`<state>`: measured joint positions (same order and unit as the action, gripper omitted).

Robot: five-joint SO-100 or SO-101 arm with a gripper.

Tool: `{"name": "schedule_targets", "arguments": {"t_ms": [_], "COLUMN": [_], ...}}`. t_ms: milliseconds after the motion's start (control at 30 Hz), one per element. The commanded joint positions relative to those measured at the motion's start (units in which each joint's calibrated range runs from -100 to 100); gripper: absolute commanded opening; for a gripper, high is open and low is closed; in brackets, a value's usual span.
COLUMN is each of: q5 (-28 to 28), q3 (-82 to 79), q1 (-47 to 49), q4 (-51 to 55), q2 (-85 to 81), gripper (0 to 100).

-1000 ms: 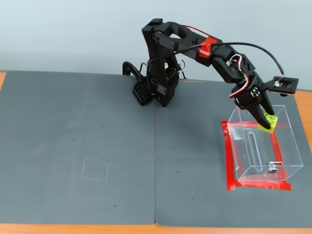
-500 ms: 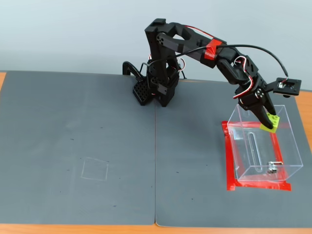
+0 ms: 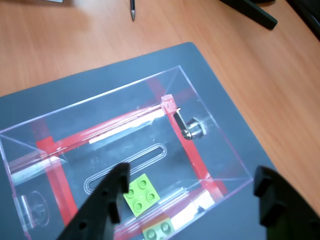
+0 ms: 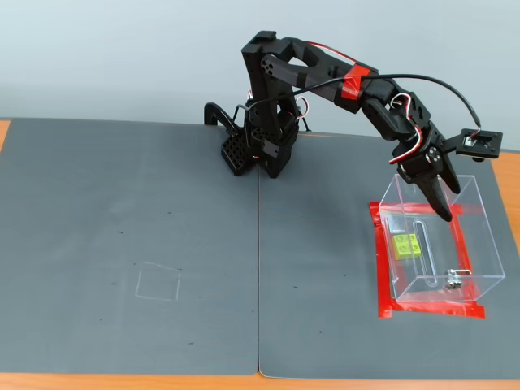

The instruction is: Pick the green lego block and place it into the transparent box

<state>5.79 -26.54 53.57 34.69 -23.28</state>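
The green lego block (image 3: 141, 194) lies flat on the floor of the transparent box (image 3: 220, 150), studs up, and a reflection of it shows in the near wall. The box has red tape at its base and a metal latch (image 3: 192, 127). My gripper (image 3: 191, 175) is open and empty, with its black fingers apart above the box and the block below the left finger (image 3: 107, 200). In the fixed view the gripper (image 4: 439, 199) points down over the far part of the box (image 4: 487, 244), above the block (image 4: 406, 246).
The box stands on a dark grey mat (image 4: 162, 203) over a wooden table. A faint square outline (image 4: 158, 282) is drawn on the mat's left half. A pen (image 3: 133, 10) and a black object (image 3: 255, 12) lie on the wood beyond the mat. The arm's base (image 4: 260, 146) stands at the back.
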Motion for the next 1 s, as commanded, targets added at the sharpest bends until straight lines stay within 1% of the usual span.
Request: {"name": "schedule_targets", "arguments": {"t_ms": [0, 67, 133, 300, 433, 467, 967], "q5": [-0.03, -0.03, -0.03, -0.03, -0.03, -0.03, -0.55], "q3": [2.07, 2.07, 2.07, -1.46, -7.7, -11.23, -41.35], "q1": [-1.24, -2.29, -3.03, -6.46, -9.97, -11.84, -30.63], "q4": [0.2, 0.29, 0.29, 0.29, 0.2, 0.2, 0.2], "q2": [-1.18, -1.26, -1.52, -6.27, -12.8, -16.53, -51.96], "gripper": [29, 28, 25, 13, 4, 2, 2]}}
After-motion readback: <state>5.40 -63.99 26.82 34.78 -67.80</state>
